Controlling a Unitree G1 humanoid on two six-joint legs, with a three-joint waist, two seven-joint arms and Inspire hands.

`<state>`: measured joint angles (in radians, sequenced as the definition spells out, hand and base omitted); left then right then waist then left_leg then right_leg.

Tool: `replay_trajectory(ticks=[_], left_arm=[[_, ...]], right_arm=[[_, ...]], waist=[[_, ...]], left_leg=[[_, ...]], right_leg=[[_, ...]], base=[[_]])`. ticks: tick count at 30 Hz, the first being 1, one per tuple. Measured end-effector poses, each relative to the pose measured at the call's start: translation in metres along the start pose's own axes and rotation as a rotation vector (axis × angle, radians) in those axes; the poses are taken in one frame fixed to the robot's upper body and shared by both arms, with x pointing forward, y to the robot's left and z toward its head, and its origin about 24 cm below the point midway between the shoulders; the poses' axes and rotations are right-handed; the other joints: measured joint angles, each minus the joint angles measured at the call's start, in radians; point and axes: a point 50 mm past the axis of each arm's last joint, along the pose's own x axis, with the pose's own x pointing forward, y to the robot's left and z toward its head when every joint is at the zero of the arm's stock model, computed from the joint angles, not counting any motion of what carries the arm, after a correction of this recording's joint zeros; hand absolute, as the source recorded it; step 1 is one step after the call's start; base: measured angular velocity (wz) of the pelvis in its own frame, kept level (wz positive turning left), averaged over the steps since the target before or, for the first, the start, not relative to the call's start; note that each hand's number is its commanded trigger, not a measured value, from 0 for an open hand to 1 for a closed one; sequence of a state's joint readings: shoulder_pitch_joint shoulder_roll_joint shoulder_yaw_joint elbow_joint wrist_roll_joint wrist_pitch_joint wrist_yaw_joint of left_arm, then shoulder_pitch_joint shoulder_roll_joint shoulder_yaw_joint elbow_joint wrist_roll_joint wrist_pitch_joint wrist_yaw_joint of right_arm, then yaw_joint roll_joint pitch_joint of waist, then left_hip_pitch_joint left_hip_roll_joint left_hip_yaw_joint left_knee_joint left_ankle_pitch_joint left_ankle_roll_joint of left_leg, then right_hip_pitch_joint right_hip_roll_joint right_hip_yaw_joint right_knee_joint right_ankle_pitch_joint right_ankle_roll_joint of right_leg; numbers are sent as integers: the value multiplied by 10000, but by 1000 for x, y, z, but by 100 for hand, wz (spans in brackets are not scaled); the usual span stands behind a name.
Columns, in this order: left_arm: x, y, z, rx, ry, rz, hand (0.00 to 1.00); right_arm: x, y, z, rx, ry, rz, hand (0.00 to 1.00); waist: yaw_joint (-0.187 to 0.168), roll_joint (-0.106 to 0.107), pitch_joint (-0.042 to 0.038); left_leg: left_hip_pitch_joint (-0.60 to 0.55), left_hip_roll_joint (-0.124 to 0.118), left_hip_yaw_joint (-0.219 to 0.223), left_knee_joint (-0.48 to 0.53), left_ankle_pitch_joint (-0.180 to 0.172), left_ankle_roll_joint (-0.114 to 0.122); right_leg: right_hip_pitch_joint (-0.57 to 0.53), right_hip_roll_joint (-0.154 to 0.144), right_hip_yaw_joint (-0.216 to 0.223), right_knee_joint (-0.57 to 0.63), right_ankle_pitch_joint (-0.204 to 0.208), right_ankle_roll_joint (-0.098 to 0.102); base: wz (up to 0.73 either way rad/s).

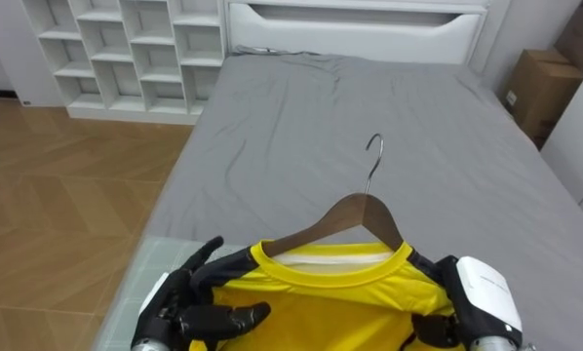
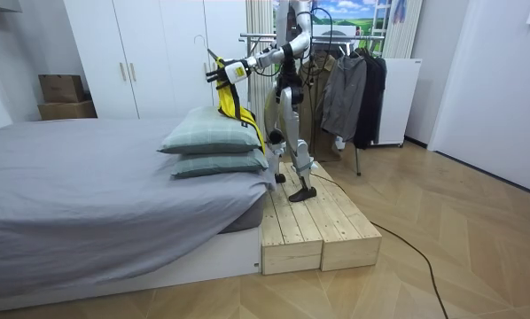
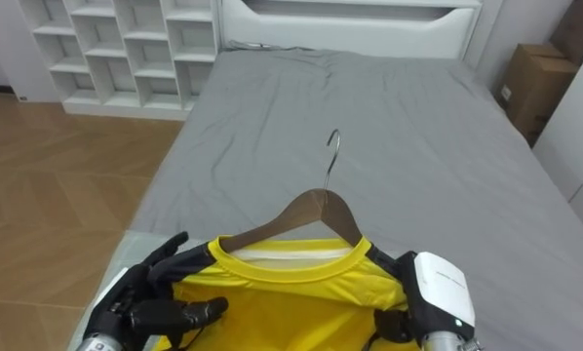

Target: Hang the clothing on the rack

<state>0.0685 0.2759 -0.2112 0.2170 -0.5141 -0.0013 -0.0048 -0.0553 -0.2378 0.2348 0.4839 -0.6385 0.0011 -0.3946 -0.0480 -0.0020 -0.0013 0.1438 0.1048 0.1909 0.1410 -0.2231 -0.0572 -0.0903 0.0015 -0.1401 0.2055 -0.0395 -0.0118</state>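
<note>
Transfer looked to be the step in hand. The yellow shirt (image 1: pixel 321 307) already sat on its wooden hanger (image 1: pixel 355 216), held up over the grey bed (image 1: pixel 369 107) with the hook (image 1: pixel 373 146) free. The left hand (image 1: pixel 189 307) was opening at the shirt's left shoulder, thumb and fingers spread, and the right hand (image 1: pixel 477 292) was curled round the right shoulder. In the room view the robot stood on a wooden platform (image 2: pixel 314 226) beside the bed, its back to a rack of dark garments (image 2: pixel 349 89). The next move probably called for turning toward that rack and setting the hook over its rail without the shirt sliding off.
</note>
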Motion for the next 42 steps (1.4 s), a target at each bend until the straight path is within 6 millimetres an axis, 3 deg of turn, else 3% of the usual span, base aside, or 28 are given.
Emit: replay_trajectory(ticks=[27,32,42], left_arm=[[1,1,2,-211,-173,159,0],[1,3,3,-219,-226,237,0],[0,3,25,1321,-1123,288,0]], right_arm=[[0,-1,-1,46,60,-5,100],[1,-4,2,68,-104,-138,100],[4,-20,7,-100,-649,-966,100]], waist=[[36,21,21],[45,17,21],[176,-29,13]], left_leg=[[12,10,13,-44,1,0],[19,22,179,-33,1,-1],[101,25,227,-33,1,-1]], right_leg=[[-2,4,-23,-9,-91,2],[-9,-1,-26,29,-142,-1],[-141,-5,17,328,-257,-51]], base=[[0],[0],[-3]])
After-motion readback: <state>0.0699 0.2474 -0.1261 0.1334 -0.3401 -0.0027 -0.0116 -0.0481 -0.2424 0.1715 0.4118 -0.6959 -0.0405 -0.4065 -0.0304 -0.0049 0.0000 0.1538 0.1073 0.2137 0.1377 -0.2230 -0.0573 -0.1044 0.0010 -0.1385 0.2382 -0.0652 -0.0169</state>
